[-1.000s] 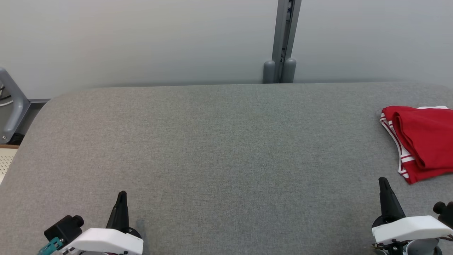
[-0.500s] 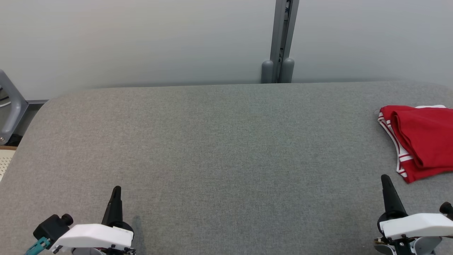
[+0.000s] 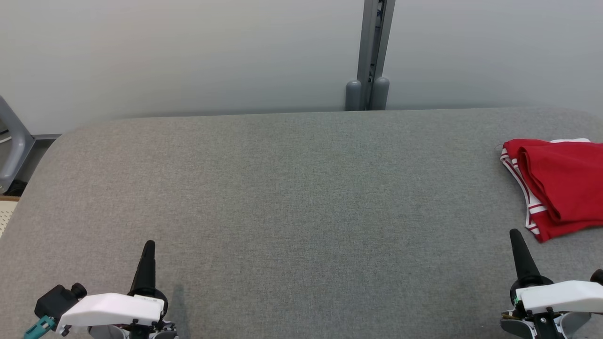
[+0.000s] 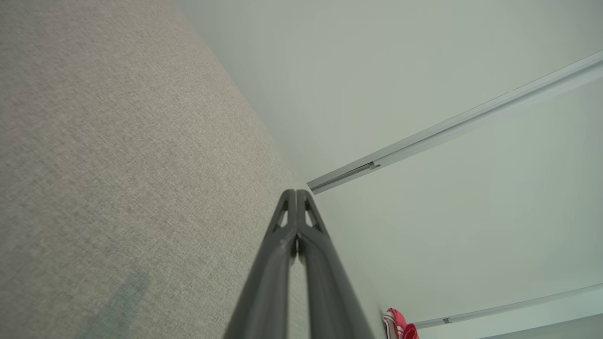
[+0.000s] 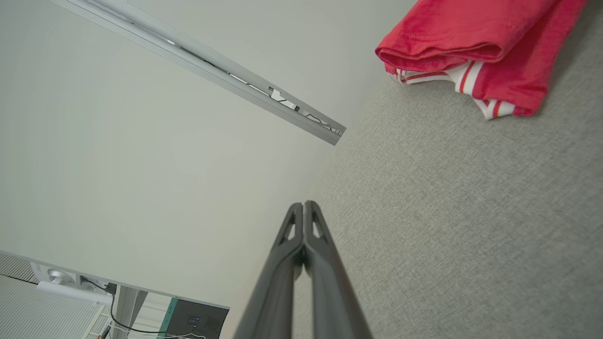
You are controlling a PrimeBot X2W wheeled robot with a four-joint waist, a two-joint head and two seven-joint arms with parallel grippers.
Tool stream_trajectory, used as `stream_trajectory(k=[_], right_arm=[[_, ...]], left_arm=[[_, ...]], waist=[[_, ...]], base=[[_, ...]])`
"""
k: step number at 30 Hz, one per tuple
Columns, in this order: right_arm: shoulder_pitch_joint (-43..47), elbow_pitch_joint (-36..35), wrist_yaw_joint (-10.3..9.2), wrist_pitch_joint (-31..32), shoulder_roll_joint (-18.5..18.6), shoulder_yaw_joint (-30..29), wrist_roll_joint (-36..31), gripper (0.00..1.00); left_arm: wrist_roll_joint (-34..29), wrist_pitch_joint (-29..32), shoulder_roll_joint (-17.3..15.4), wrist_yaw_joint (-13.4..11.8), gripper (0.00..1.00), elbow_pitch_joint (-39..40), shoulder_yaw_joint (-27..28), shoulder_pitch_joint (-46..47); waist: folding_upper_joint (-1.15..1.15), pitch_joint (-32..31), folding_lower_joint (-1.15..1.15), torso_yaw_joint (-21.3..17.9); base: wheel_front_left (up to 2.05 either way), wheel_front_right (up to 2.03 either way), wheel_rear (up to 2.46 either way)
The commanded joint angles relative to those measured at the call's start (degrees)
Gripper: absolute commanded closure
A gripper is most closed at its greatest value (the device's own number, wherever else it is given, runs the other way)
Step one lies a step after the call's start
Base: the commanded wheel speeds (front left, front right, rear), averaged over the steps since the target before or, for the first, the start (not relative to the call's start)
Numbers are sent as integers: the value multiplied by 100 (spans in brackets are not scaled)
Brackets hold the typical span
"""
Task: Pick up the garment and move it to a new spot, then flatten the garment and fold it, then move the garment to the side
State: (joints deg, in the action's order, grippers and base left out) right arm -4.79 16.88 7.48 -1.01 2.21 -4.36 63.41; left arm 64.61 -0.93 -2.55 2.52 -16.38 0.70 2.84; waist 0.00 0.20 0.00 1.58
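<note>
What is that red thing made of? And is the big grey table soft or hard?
The red garment looks like soft matte knitted cloth, perhaps cotton: it lies in rounded folds, with stitched hems and red-and-white striped trim. The grey table seems covered in matte woven fabric: a fine speckled weave shows close up. Whether it is padded underneath, I cannot tell.
</note>
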Motion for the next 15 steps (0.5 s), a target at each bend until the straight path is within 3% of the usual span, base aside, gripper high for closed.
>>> stream_trajectory(k=[1, 15], right_arm=[[-129, -97, 2, 54, 53, -29, 182, 100], [-134, -152, 2, 260, 65, -85, 949, 100]], left_arm=[[171, 41, -31, 59, 100, 80, 57, 178], [908, 246, -36, 185, 100, 127, 215, 233]], waist=[[0, 0, 0, -4], [0, 0, 0, -40]], base=[[0, 0, 0], [0, 0, 0]])
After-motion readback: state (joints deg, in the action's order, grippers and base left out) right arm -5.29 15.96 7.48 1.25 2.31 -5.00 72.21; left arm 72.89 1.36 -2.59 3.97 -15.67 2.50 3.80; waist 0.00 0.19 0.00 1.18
